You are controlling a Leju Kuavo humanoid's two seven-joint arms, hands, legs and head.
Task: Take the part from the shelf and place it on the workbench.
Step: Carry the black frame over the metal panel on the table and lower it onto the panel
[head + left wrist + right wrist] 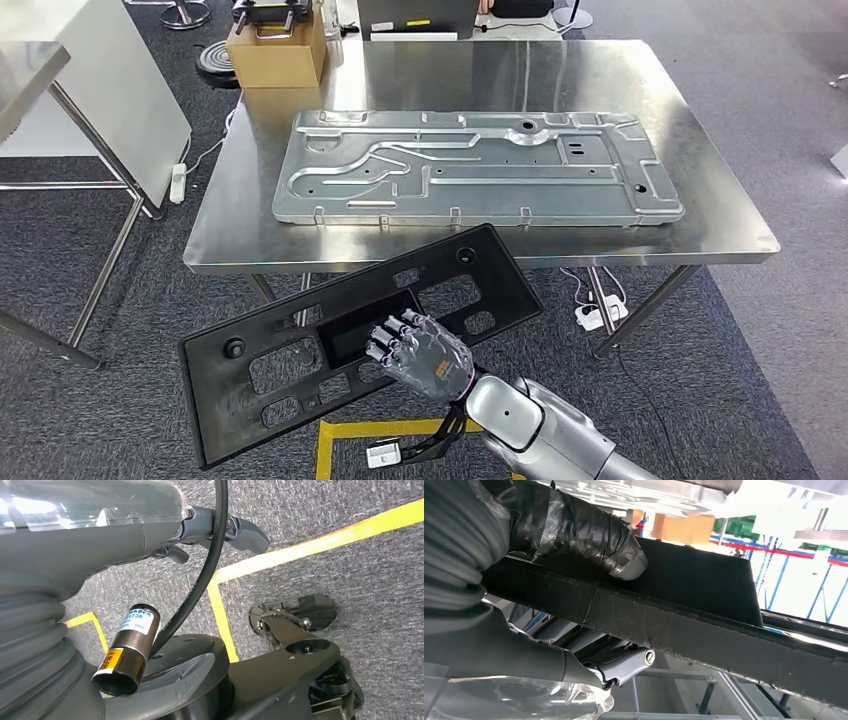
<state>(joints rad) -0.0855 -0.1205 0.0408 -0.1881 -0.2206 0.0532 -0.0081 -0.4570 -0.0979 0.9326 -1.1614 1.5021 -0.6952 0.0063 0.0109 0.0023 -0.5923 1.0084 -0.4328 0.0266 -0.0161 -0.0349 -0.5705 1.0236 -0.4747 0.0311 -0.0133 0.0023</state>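
My right hand (420, 350) grips a long black plastic panel (300, 370) with several cutouts, held tilted in the air in front of the steel workbench (480, 75). The panel's far right end overlaps the bench's near edge in the head view. In the right wrist view my taped thumb (589, 535) presses on one face of the black panel (694, 585), and the fingers (619, 662) curl under its edge. The left hand (220, 530) hangs over the carpet, its fingers curled in around nothing.
A large stamped sheet-metal plate (470, 165) covers the middle of the workbench. A cardboard box (278, 50) stands behind its far left corner. A second metal table (40, 70) stands to the left. Yellow tape (400, 430) marks the grey carpet below.
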